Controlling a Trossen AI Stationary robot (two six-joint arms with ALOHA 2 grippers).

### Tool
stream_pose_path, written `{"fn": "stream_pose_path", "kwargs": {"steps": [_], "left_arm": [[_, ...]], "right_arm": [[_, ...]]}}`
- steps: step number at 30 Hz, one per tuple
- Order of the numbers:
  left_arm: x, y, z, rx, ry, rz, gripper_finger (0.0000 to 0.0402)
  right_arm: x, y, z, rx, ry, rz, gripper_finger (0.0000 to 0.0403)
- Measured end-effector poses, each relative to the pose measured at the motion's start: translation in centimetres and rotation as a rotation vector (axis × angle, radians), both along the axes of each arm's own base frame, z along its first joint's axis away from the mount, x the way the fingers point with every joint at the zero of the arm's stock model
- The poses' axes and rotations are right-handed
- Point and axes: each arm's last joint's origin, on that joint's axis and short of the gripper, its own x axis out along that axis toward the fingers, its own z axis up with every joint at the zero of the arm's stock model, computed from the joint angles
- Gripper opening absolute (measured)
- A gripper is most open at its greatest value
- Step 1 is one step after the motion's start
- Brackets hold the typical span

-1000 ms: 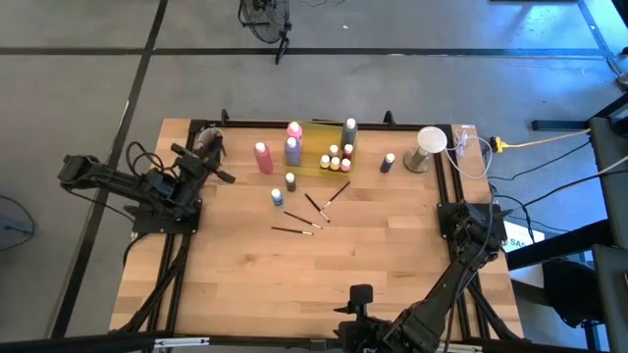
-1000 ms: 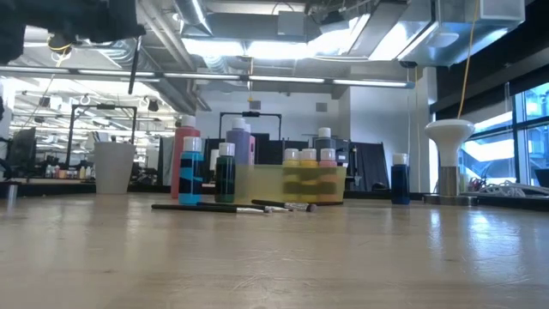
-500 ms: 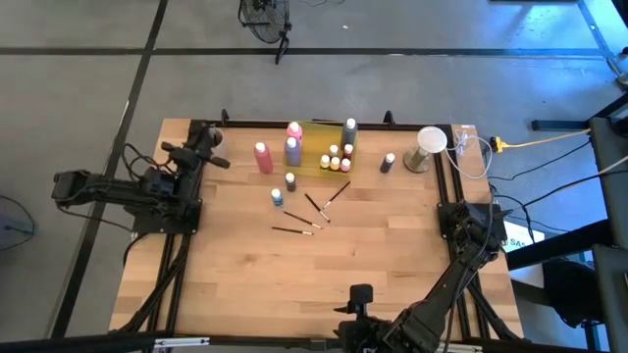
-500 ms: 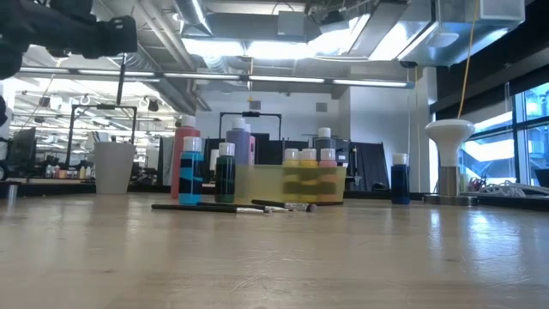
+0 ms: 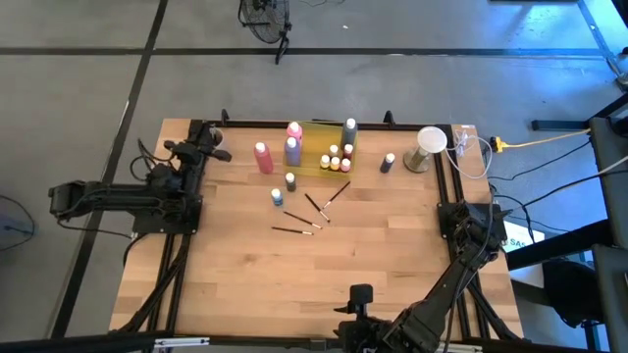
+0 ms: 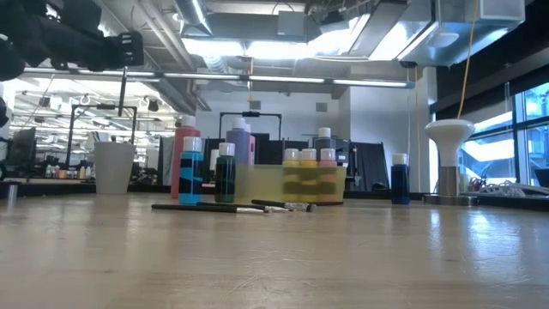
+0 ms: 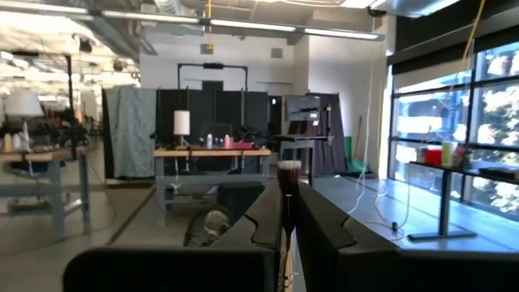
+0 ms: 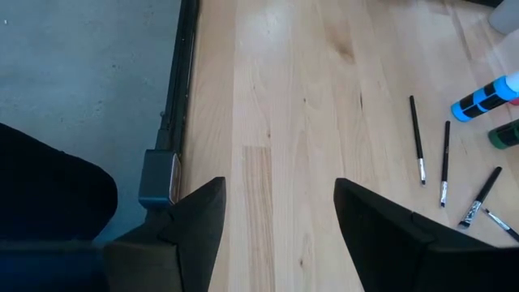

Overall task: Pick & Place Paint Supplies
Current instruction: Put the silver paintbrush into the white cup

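Left wrist view shows brush (image 7: 288,195) between shut jaws.

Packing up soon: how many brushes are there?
5. Four brushes lie on the table. The fifth stands in the shut left gripper. More could be hidden.

Toward the far edge of the surface (image 5: 294,284) sits the tray (image 5: 329,137) holding several small bottles (image 5: 337,159), with three tall squeeze bottles (image 5: 291,149) standing just to its left and another at its far right corner. Nearer the middle lie four brushes (image 5: 316,211), two small bottles (image 5: 283,188) just left of them. A white-topped object with a metal base stands far right with one small bottle beside it.
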Motion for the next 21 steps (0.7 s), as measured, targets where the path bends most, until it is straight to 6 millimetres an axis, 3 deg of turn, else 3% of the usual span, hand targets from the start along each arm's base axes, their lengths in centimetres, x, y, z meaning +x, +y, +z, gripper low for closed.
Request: {"fn": "stream_pose_path", "kwargs": {"steps": [21], "left_arm": [[-0.1,2.1,-1.2,-0.024,-0.015,0.028,0.0015]], "right_arm": [[0.0,0.0,0.0,0.0,0.0,0.0,0.0234]]}}
